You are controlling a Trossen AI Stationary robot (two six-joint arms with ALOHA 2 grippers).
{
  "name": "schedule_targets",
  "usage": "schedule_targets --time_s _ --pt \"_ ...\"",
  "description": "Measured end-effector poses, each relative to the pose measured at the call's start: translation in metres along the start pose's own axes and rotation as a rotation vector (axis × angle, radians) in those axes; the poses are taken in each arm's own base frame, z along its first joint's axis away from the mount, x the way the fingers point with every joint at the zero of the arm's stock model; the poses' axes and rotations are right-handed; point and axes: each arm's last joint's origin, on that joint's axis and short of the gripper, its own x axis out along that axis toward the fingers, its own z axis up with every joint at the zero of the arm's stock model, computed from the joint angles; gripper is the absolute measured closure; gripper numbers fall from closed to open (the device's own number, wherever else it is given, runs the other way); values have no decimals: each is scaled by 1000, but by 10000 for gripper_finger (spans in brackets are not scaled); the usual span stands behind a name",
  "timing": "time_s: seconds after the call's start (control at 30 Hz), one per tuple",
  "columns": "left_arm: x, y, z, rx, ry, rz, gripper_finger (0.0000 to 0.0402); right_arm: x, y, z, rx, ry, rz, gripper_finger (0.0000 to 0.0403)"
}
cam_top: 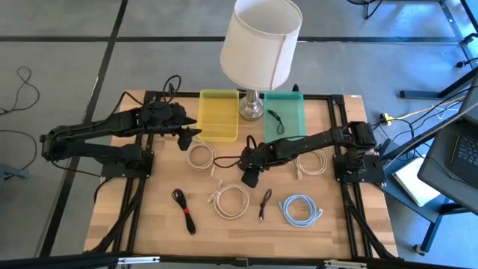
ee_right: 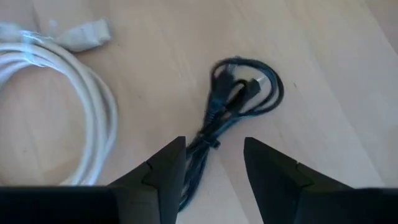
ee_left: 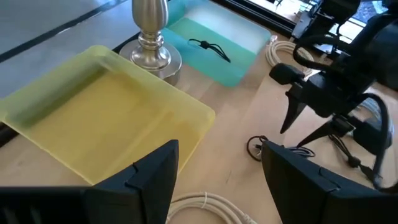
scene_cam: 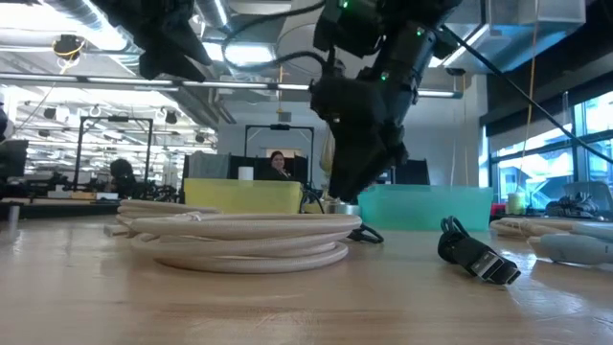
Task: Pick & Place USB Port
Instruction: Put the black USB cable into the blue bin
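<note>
Small black USB cable (ee_right: 233,99), bundled in a loose coil with a tie, lying flat on the wooden table (cam_top: 149,209) mid-board, just beside a white coiled cable (ee_right: 68,106). Not lifted, not touched.

Right gripper (ee_right: 214,165) hovering directly over it, fingers spread apart with the bundle's tail running between them: lined up for a straddle grasp across the thin middle, probably because that part is narrow enough to close on. Nothing held. In the high view, right arm reaching in from the right edge toward table centre, right gripper (cam_top: 250,166) angled down.

Teal bin (cam_top: 285,112) at the far edge already holding one black cable (cam_top: 275,118), so likely the drop spot for dark cables; yellow bin (cam_top: 218,113) beside it looks empty. Lamp (cam_top: 258,45) standing between the two bins, base touching neither clearly.

Left gripper (ee_left: 217,177) parked near the yellow bin's front corner, fingers wide, empty, out of the way.

More cables spread on the near half: white coils, a blue coil (cam_top: 301,209), two black ones. Risk: pinching the neighbouring white loop.
</note>
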Motion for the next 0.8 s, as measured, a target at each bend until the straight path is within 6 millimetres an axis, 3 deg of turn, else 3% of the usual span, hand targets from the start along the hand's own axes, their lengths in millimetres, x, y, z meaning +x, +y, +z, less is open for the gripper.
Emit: schedule_targets --time_s 0.33,0.8 --pt "0 0 0 22 0 0 178 30 -1 -6 2 42 -20 237" --pt "0 0 0 40 0 1 178 34 -1 -2 67 40 36 237"
